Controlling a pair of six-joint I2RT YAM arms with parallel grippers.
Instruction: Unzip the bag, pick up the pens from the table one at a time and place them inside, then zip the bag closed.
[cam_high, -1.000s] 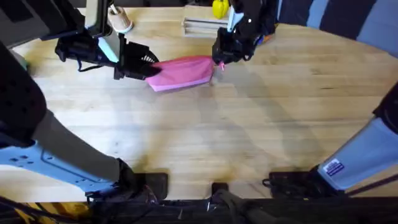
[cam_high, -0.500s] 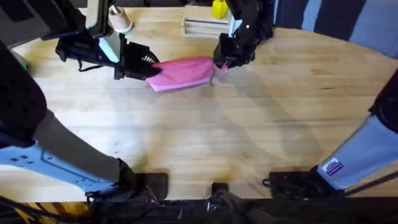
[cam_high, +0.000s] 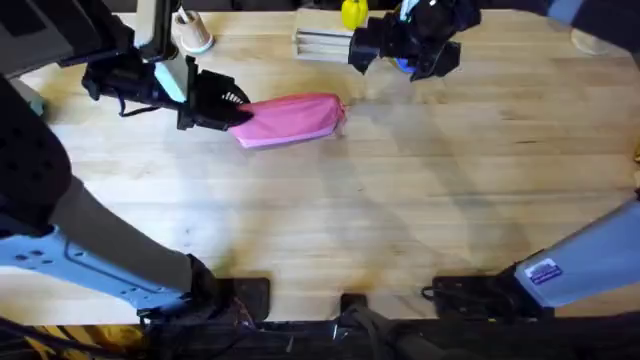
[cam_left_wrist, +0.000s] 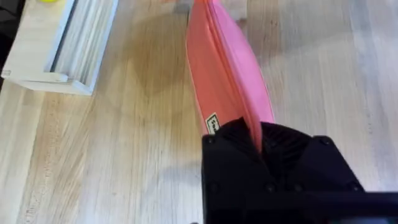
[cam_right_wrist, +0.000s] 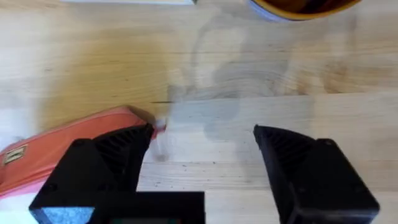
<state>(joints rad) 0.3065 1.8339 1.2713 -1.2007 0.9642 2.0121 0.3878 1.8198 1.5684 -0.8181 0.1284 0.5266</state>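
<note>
Overhead: left gripper (cam_high: 228, 112) clamps bag (cam_high: 292, 118) left end; long axis horizontal; right gripper (cam_high: 362, 52) agape, upper right, apart.

One pink bag (cam_high: 290, 119) lies on the one tabletop (cam_high: 400, 200). Two arms reach over it, each ending in one tool: the left tool (cam_high: 225, 108) at the bag's left end, the right tool (cam_high: 400, 45) farther back and to the right. At the far edge sit one pale flat box (cam_high: 322, 43), one yellow object (cam_high: 354, 13) and one small beige cup (cam_high: 195, 38).
</note>
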